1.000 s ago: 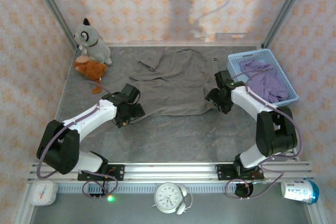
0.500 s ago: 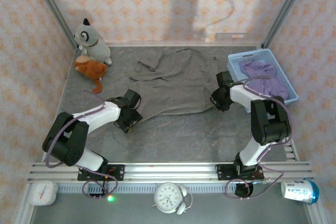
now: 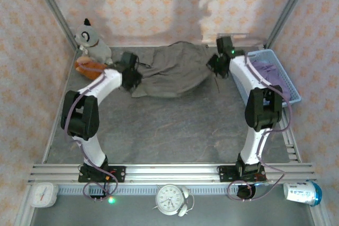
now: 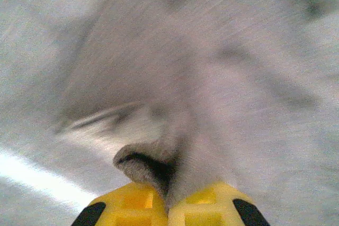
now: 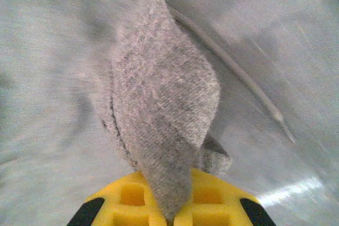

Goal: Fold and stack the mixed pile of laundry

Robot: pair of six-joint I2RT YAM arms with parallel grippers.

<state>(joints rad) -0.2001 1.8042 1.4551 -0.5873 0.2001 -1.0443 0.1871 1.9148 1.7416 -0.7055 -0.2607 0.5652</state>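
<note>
You have one container on the table (image 3: 159, 130): a light blue slatted basket (image 3: 288, 80) at the far right. It holds one thing, the lavender garment (image 3: 270, 77), bunched up inside with a fold near the near rim.

The second garment, the taupe one (image 3: 172, 72), is outside the basket. It lies spread across the far middle of the table, between your two arms, with its near edge curving down towards you.

Your left gripper (image 4: 168, 207) is closed. In its wrist view the yellow fingertips meet on a pinch of taupe cloth, and the rest of that view is blurred. From above, this gripper sits at the garment's left end, just beside the plush toys.

Your right gripper (image 5: 172, 211) is closed too, with a thick fold of the same cloth rising from between its tips. From above it sits at the garment's right end, close to the basket's far left corner.

The count is two garments, one basket and two plush toys in the far left corner: a grey one (image 3: 92, 41) sitting up and an orange one (image 3: 87, 66) below it. In front of the rail you have two clocks, a round one (image 3: 170, 199) and a small square one (image 3: 42, 194), and one blue and white can (image 3: 302, 193) on its side.
</note>
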